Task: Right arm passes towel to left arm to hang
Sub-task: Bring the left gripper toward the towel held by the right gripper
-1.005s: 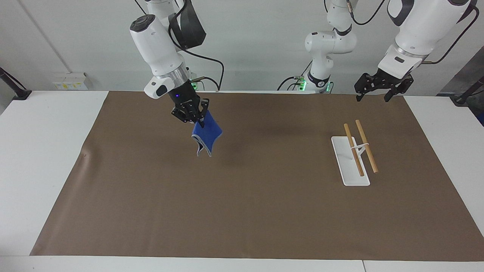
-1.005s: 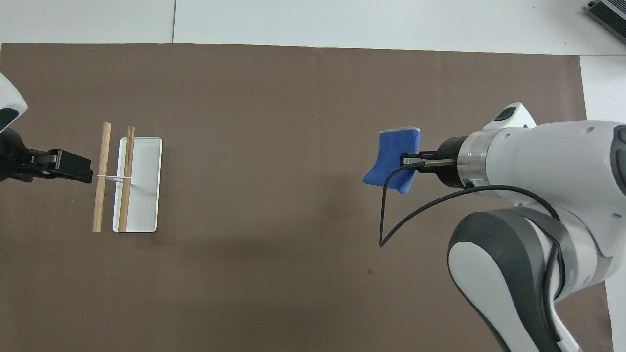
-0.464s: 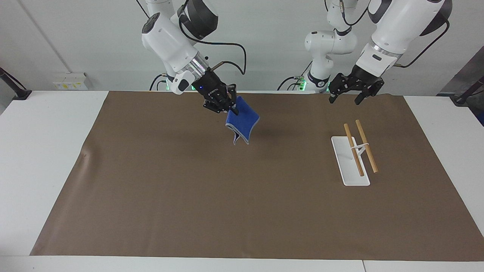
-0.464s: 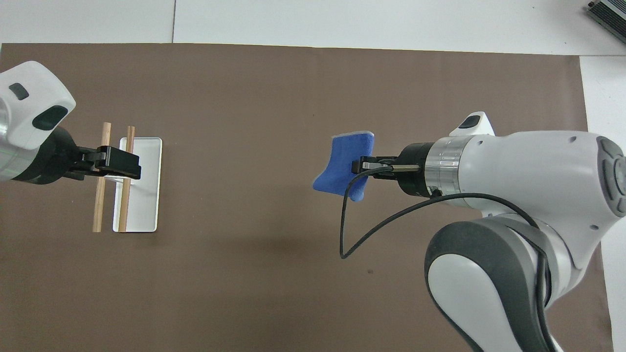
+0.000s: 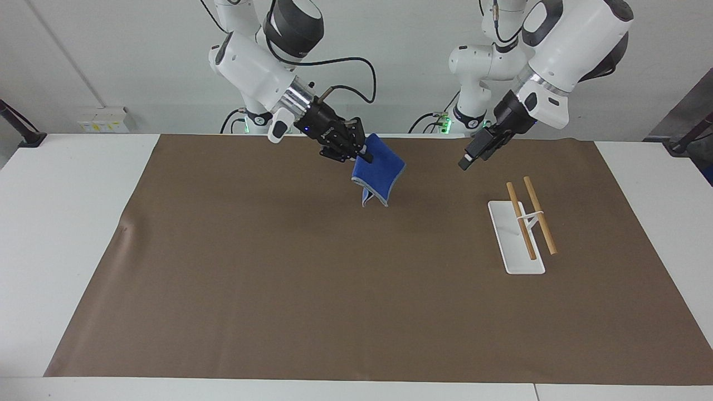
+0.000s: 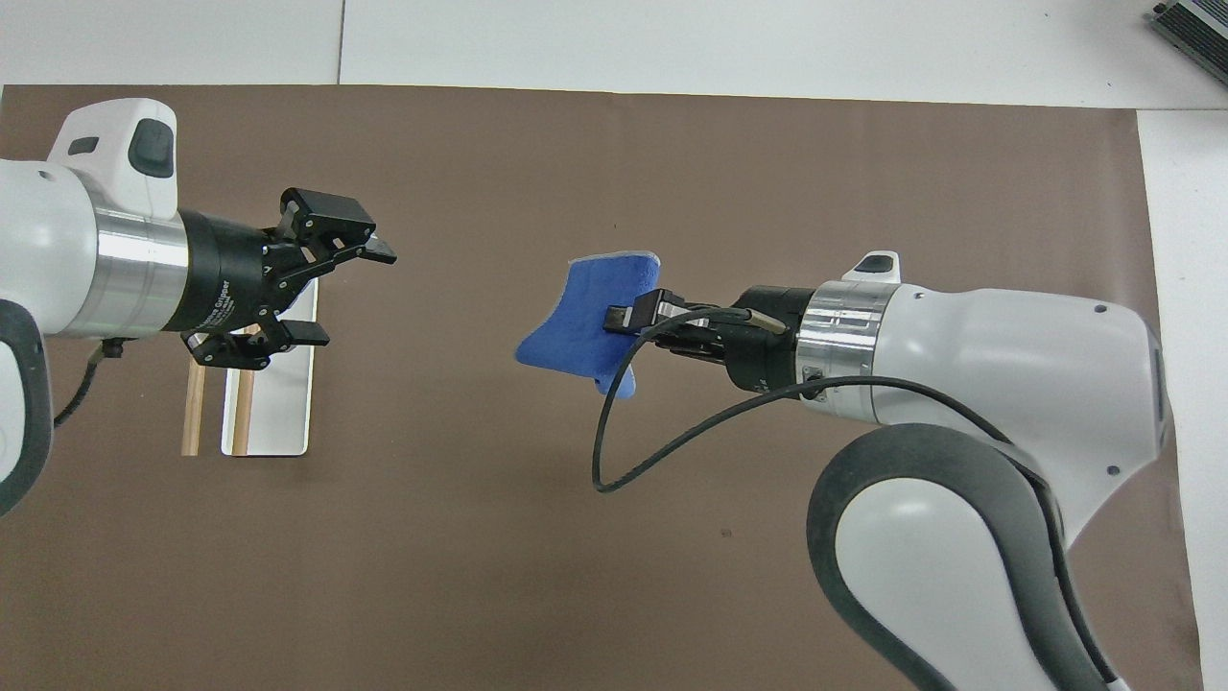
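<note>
Brown mat [image 5: 278, 278] on white table | right gripper [image 5: 356, 153] clamped on towel [image 5: 379, 172], aloft over mat centre; left gripper [image 6: 331, 293] agape, facing it, apart | handover pending; rack [image 5: 526, 223] bare; hanging undone

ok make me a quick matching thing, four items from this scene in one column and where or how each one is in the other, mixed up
Items:
1. towel
2. left tool
3. rack
4. right tool

States:
A. open, holding nothing, in the air
B. shut on the blue cloth
C. standing on the brown mat, toward the left arm's end
D. hanging in the air over the mat

Pairs: 1-D, 2-A, 3-C, 4-B
</note>
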Robot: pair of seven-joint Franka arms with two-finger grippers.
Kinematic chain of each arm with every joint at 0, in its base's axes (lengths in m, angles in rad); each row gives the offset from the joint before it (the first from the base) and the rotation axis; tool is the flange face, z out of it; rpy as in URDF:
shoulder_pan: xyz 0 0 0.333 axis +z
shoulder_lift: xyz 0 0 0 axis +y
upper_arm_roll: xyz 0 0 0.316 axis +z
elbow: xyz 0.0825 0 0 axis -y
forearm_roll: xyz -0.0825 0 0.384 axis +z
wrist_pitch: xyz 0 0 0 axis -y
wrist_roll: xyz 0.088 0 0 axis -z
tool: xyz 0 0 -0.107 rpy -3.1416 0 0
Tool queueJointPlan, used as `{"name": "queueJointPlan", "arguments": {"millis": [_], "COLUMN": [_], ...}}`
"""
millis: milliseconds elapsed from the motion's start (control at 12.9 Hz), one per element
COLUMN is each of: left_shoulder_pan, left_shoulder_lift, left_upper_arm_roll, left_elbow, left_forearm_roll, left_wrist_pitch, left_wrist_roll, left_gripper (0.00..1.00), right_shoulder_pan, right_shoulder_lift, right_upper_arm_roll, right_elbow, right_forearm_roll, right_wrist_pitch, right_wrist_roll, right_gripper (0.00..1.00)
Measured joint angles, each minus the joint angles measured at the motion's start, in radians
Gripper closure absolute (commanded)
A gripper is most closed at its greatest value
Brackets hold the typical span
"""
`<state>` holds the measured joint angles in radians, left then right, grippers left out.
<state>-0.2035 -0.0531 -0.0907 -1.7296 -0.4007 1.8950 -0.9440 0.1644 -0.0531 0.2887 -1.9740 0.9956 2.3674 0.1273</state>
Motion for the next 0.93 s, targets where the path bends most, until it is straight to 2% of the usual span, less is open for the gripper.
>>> {"name": "queueJointPlan", "arguments": {"millis": [155,386,696,928], "left_shoulder_pan": [-0.071,-0.177,-0.226,-0.247], "left_shoulder_lift": [-0.014,-0.053,-0.127,-0.151], "left_upper_arm_roll": [-0.002,-0.005,-0.004,-0.003], "left_elbow": [-0.038,-0.144,-0.311,-0.367], "left_forearm_roll": [-0.008,-0.009,-0.009,-0.01], "left_wrist_pitch": [0.083,0.261,0.399,0.512], "left_wrist_roll": [-0.203,-0.445,-0.577,-0.656], "left_gripper": [0.0,0.0,0.0,0.0], "right_shoulder_pan": [0.037,0.038,0.038,0.037], "right_shoulder_lift": [0.009,0.01,0.01,0.01], "right_upper_arm_roll": [0.001,-0.003,-0.005,-0.006], "right_elbow": [-0.01,-0.011,-0.011,-0.011], "right_forearm_roll": [0.013,0.014,0.014,0.014], "right_wrist_pitch": [0.053,0.055,0.055,0.055], "right_wrist_roll": [-0.003,-0.024,-0.031,-0.037], "right_gripper": [1.0,1.0,1.0,1.0]}}
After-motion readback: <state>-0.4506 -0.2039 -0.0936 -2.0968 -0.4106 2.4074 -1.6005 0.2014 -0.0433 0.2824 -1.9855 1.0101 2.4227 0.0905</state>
